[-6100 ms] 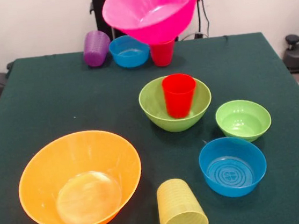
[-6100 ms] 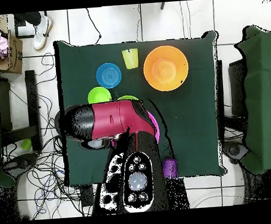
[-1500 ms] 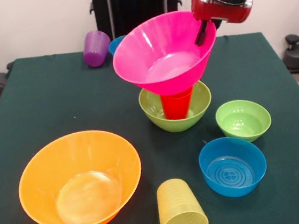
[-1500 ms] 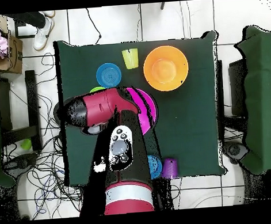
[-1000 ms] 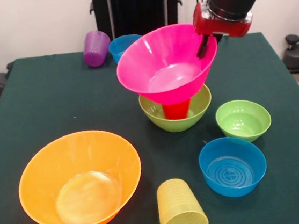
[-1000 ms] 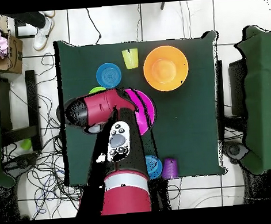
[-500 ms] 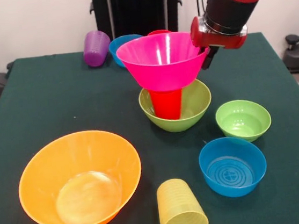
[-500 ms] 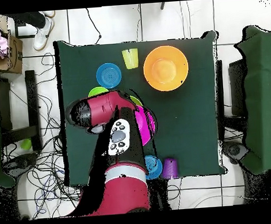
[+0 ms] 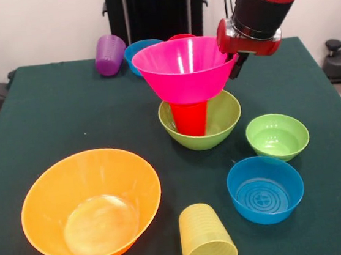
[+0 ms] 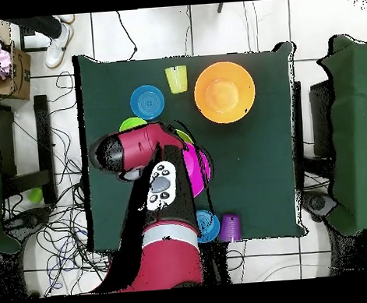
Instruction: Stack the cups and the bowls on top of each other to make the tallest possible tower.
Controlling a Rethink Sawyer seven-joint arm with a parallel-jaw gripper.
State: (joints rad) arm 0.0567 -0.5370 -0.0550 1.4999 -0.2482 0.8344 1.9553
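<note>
The hot pink bowl [image 9: 185, 70] sits level on the bright red cup [image 9: 190, 118], which stands in the medium lime green bowl [image 9: 226, 118] at the table's middle. My gripper [image 9: 235, 64] is at the pink bowl's right rim and shut on it. In the overhead view my arm [image 10: 140, 149] covers most of this stack; part of the pink bowl [image 10: 197, 163] shows. The large orange bowl [image 9: 91, 204] sits front left. The ribbed yellow cup [image 9: 206, 239] lies at the front. A small lime green bowl [image 9: 277, 137] and a blue bowl [image 9: 265, 189] sit at the right.
At the far edge stand a purple cup [image 9: 110, 54], a second blue bowl [image 9: 143, 49] and a sliver of a pinkish-red cup [image 9: 182, 37] behind the pink bowl. The dark green table [image 9: 64, 115] has floor and cables around it.
The pink bowl came down from high above the medium lime green bowl, tilted, onto the red cup. It now sits level, and my gripper has moved lower with it.
</note>
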